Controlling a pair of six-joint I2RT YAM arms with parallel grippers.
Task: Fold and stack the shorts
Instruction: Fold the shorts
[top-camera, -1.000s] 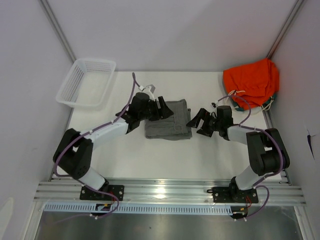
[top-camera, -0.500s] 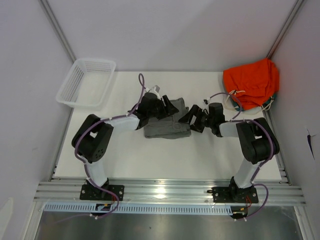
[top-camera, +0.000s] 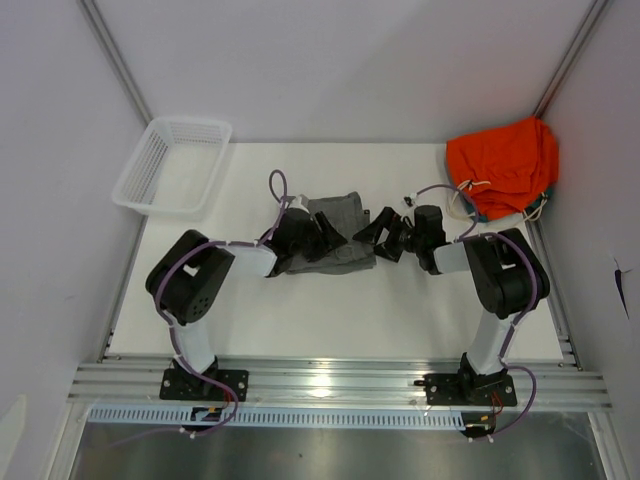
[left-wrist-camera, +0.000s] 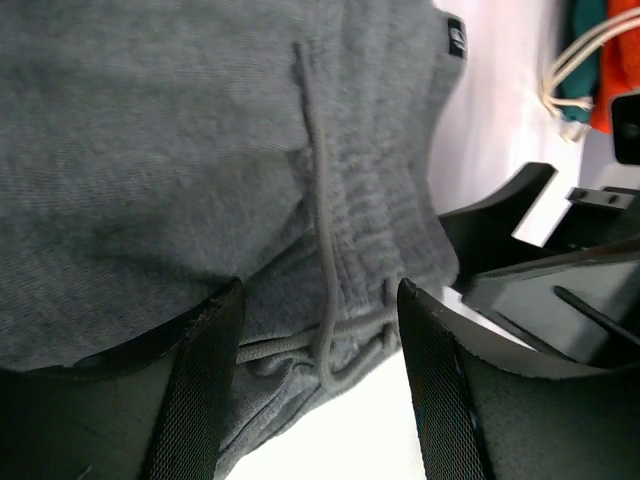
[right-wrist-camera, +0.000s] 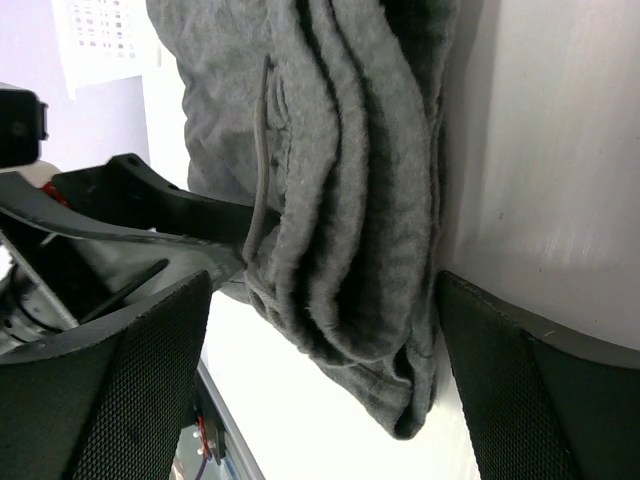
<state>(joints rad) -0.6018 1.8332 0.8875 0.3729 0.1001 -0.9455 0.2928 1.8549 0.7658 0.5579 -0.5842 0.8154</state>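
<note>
1. The shorts (top-camera: 342, 212) lie as a compact grey bundle on the table (top-camera: 330, 320), to the right of the white basket (top-camera: 135, 185) and a little nearer the arm bases than it is.
2. From the look of it, the folding is mostly done. The cloth is doubled into several layers, though the edge nearest the basket is rumpled.
3. I'd say what remains is squaring the bundle up and stacking it. I can see a pile for it to join.
4. The orange garment (top-camera: 505, 160) sits folded on top of a teal one in the far right corner.
5. The left gripper (top-camera: 322, 240) is over the basket side of the bundle. Its jaws stand partly apart with grey cloth between them, and I can't tell whether they pinch it.
6. The right gripper (top-camera: 375, 235) meets the bundle's side away from the basket. It is spread wide, one finger on each side of the folded edge, and holds nothing.
7. The overhead view alone shows the whole layout, including the basket and both arms closing in.
8. The left wrist camera adds a grey drawstring (left-wrist-camera: 322, 200) trailing out of the waistband and a small dark tag (left-wrist-camera: 456, 38).
9. The right wrist camera looks at the stacked folds edge-on, which the overhead view flattens.
</note>
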